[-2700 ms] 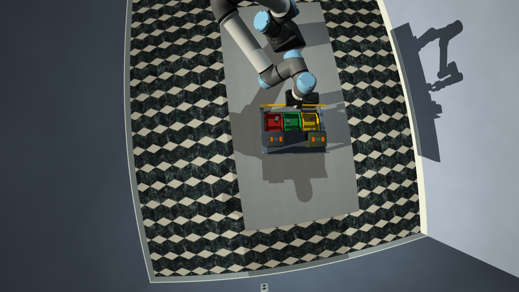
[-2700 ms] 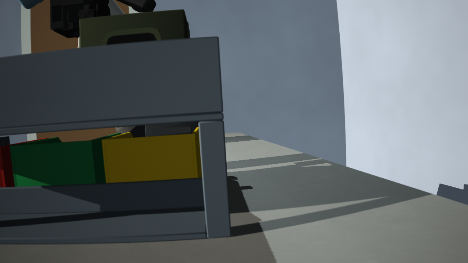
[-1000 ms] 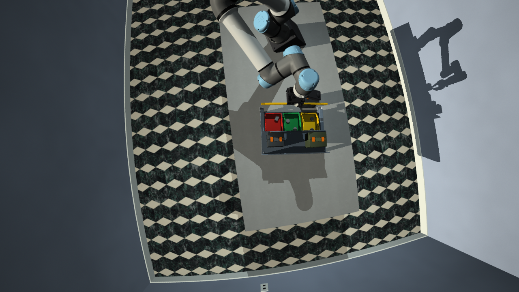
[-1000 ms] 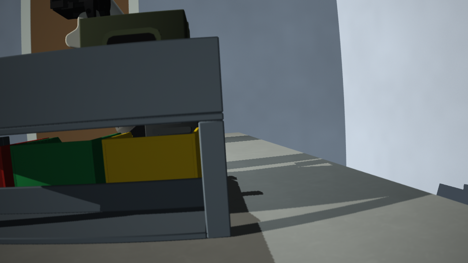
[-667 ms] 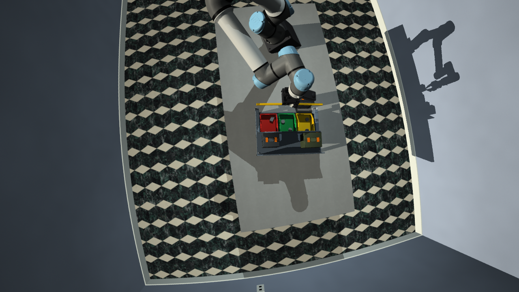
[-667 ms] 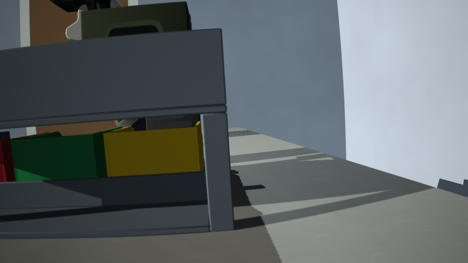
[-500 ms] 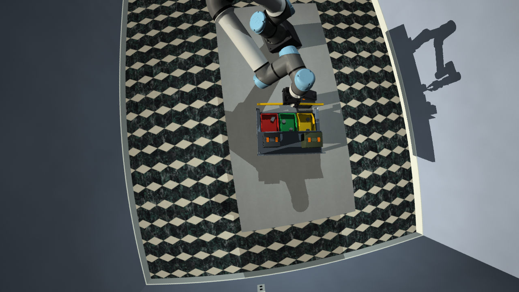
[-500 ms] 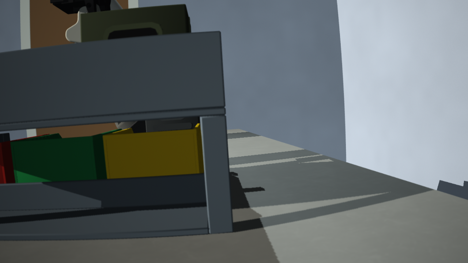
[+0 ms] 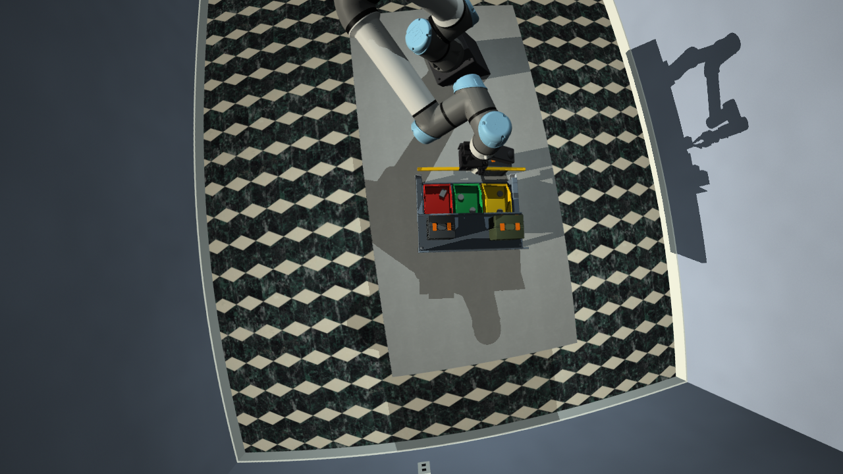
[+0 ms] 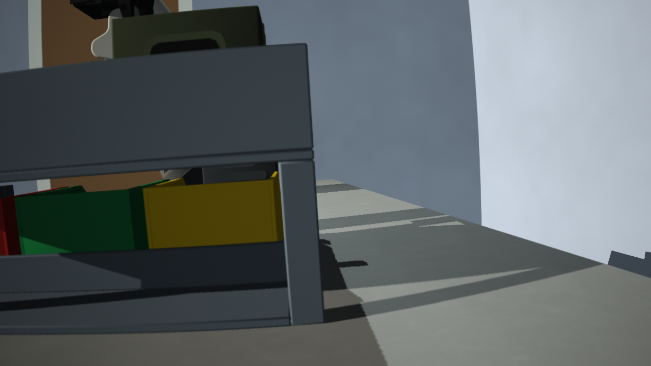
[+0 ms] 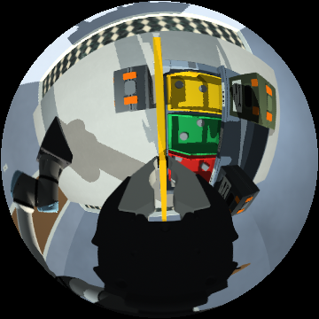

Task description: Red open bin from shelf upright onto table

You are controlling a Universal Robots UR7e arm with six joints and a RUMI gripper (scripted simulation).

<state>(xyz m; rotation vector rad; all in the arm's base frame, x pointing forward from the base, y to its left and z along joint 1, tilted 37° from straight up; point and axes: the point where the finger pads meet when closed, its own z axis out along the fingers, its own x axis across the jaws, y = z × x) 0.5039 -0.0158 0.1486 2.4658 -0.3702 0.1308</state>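
The red open bin point(image 9: 431, 203) point(image 11: 190, 169) stands upright in the shelf point(image 9: 465, 241) point(image 10: 150, 109), at the left end of the row in the top view. A grey part point(image 9: 443, 192) point(image 11: 205, 166) shows in it. In the exterior view only a sliver of the bin point(image 10: 3, 227) shows at the left edge. My gripper point(image 9: 480, 170) point(image 11: 162, 157) is shut on a thin yellow bar point(image 9: 436, 169) point(image 11: 158, 80), which runs along the bins' open side of the shelf. In the wrist view my fingers partly cover the red bin.
A green bin point(image 9: 468, 188) point(image 11: 190, 126) and a yellow bin point(image 9: 492, 191) point(image 10: 213, 213) stand beside the red one. A dark case point(image 9: 442, 234) point(image 11: 230, 179) and an olive case point(image 9: 506, 234) point(image 10: 186, 25) sit on the shelf's top. Another dark case point(image 11: 129, 87) stands beyond the bar.
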